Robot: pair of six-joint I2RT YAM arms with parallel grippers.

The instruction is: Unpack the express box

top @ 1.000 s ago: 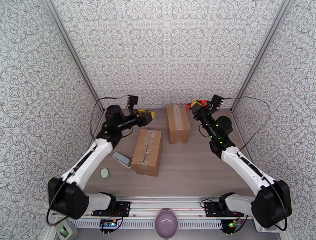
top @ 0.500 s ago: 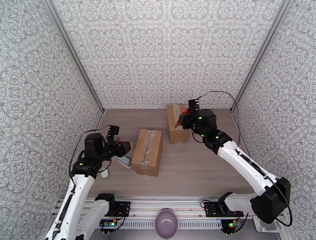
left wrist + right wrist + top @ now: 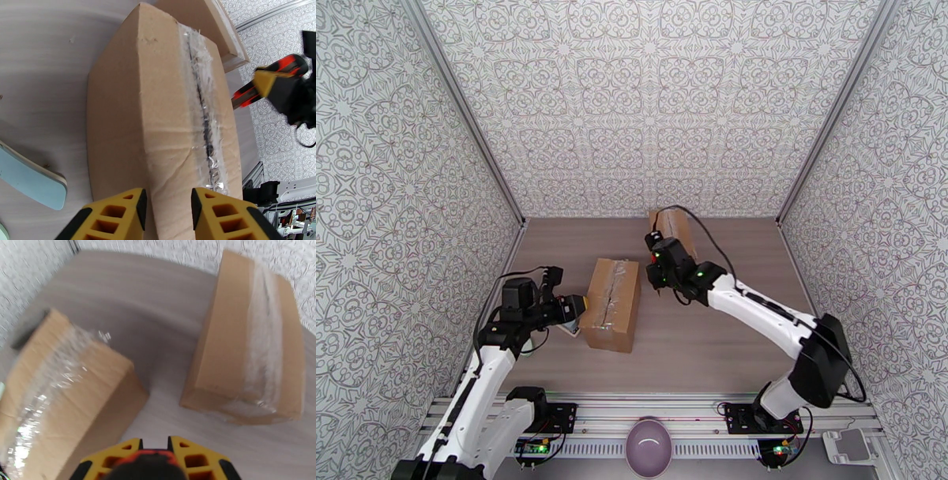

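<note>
The box point(image 3: 611, 304) lies mid-tabletop point(image 3: 711, 339), its long axis and tape seam point(image 3: 205, 118) running from near to far. The right hand point(image 3: 656, 270), clenched on a red cutter point(image 3: 268, 79), hangs just off the box's far right corner, so it is the nearer one to the seam's far end. The left hand point(image 3: 168, 197) is released, its fingers spread at the box's near left edge. It is probably not touching, though the angle is poor. A second box point(image 3: 249, 338) stands behind, partly hidden from above by the right arm. Whether the blade is out cannot be made out.
</note>
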